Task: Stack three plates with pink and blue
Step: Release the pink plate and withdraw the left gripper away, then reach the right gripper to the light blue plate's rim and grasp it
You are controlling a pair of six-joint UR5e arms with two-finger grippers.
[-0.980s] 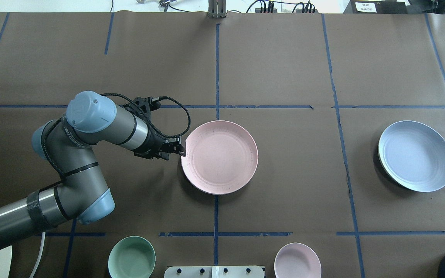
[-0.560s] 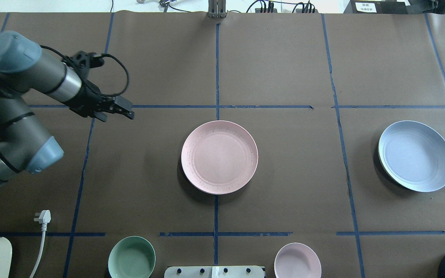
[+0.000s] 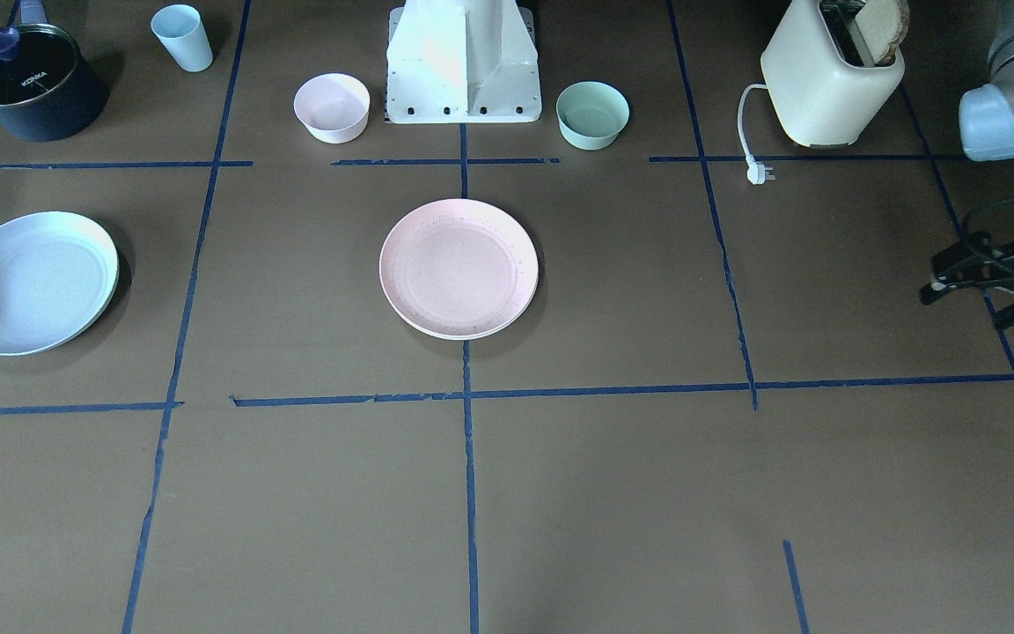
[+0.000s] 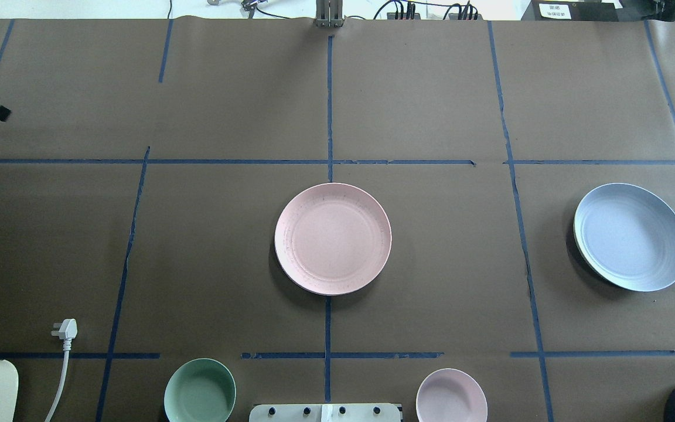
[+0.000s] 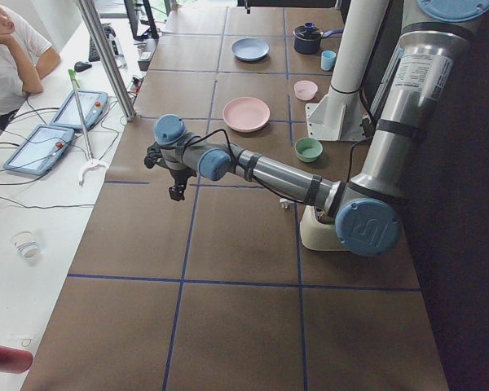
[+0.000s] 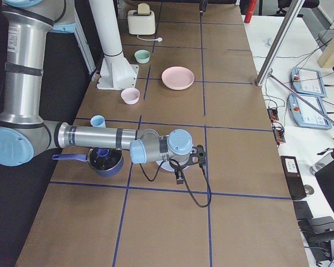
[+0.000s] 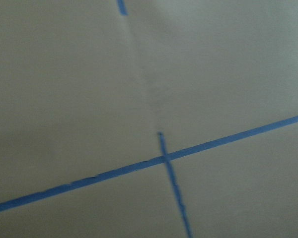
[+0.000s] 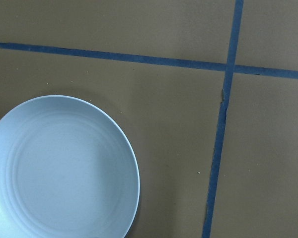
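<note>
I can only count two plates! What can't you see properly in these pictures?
Third plate: only the pink plate and blue plate show; the blue one covers anything beneath it.
Left gripper: cut off by the front view's edge, jaws unclear.
Right gripper: out of the front view.
Left wrist view: blurred.

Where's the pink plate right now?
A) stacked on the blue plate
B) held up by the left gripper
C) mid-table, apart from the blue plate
C: the pink plate lies flat mid-table, with the blue plate far off toward the robot's right.
</note>
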